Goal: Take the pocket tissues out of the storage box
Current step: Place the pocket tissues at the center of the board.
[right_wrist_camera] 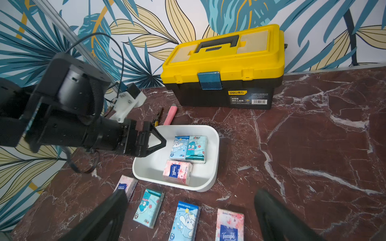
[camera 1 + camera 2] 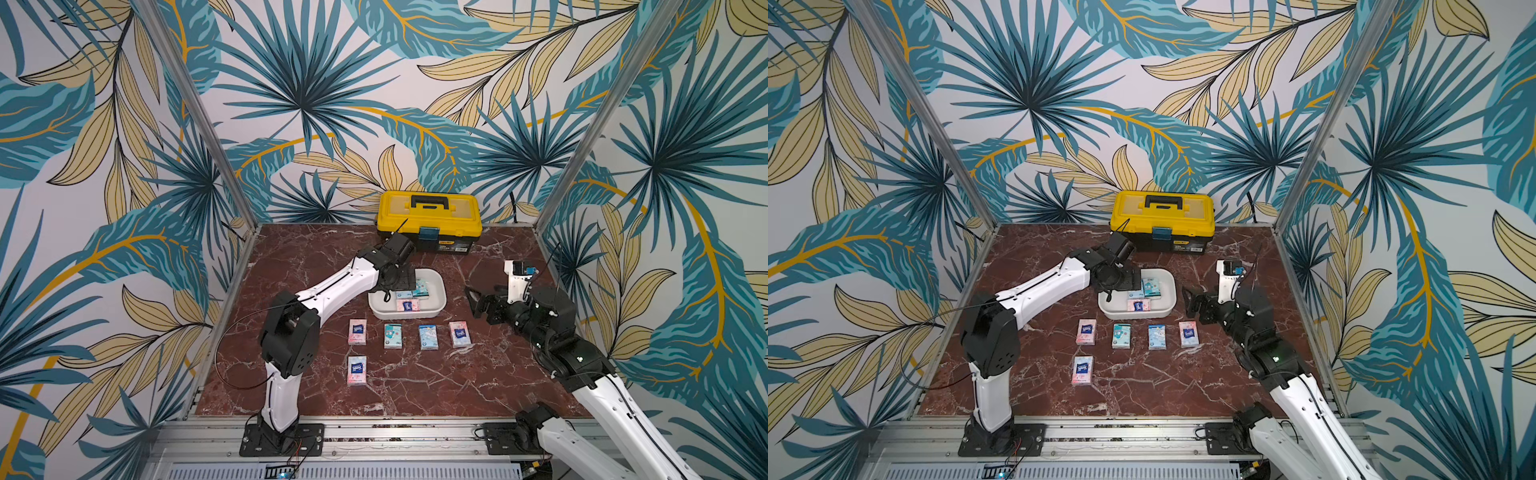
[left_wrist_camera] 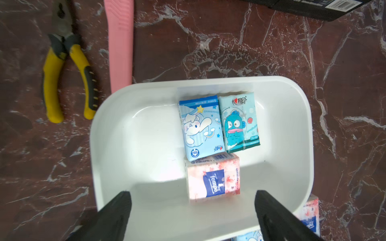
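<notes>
Left pincer gapes wide and empty, poised over the shallow white plastic storage box.
3 plastic-wrapped pocket tissue packs lie inside, touching; 5 more packs sit out on the red marble table. Risk: closing jaws snag a neighbour, or the slick wrap slips.

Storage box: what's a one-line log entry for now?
storage box: three pocket tissues inside | table: five packs | left claw: open over box, empty | right claw: open, empty, aside
</notes>
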